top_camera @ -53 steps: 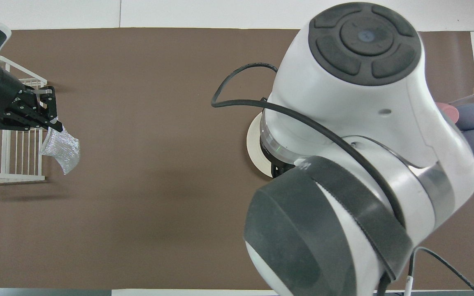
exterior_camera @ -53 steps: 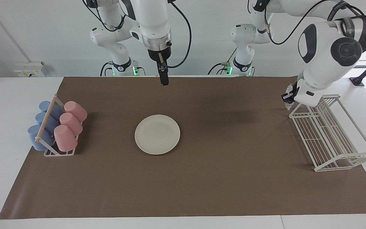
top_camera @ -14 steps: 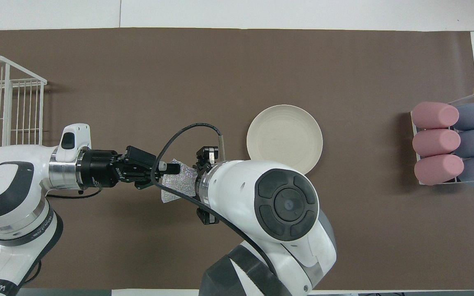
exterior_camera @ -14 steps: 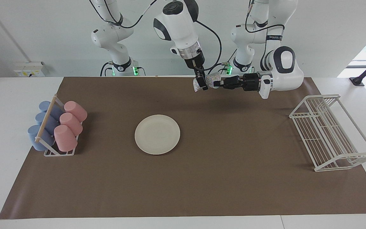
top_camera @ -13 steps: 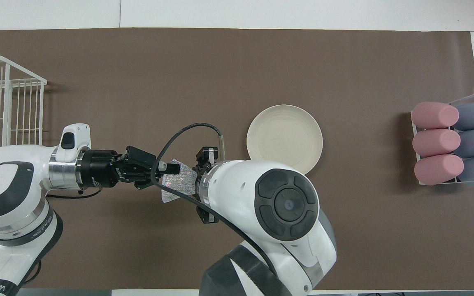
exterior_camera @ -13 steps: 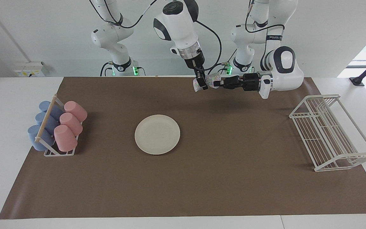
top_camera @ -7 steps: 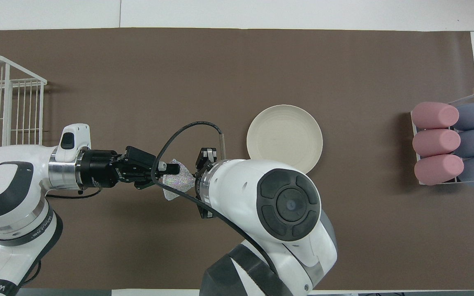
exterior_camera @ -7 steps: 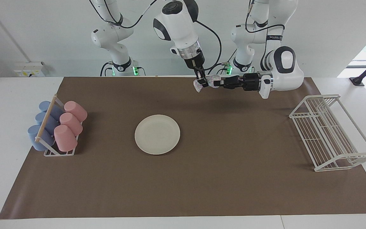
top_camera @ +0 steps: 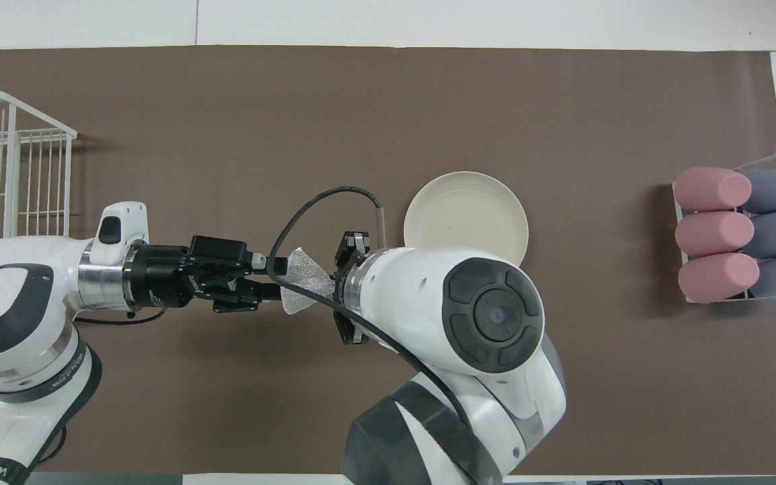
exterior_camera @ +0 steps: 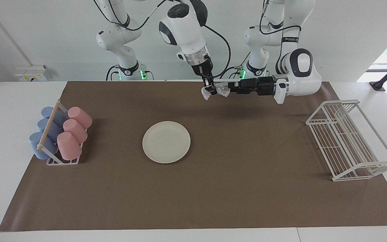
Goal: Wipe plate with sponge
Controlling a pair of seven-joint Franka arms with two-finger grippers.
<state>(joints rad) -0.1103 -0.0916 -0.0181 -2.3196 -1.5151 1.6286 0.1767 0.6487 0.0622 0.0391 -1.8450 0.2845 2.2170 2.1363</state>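
Aloft, right hand (exterior_camera: 209, 89) pinches the sponge (exterior_camera: 221, 89); left hand (exterior_camera: 229, 89) has spread open beside it.

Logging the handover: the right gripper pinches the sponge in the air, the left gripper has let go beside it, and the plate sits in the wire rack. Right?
Not quite. The facing view shows the plate lying flat on the brown mat, well apart from the wire rack. The rest stands: the right gripper pinches the sponge in the air, and the left gripper has let go beside it.
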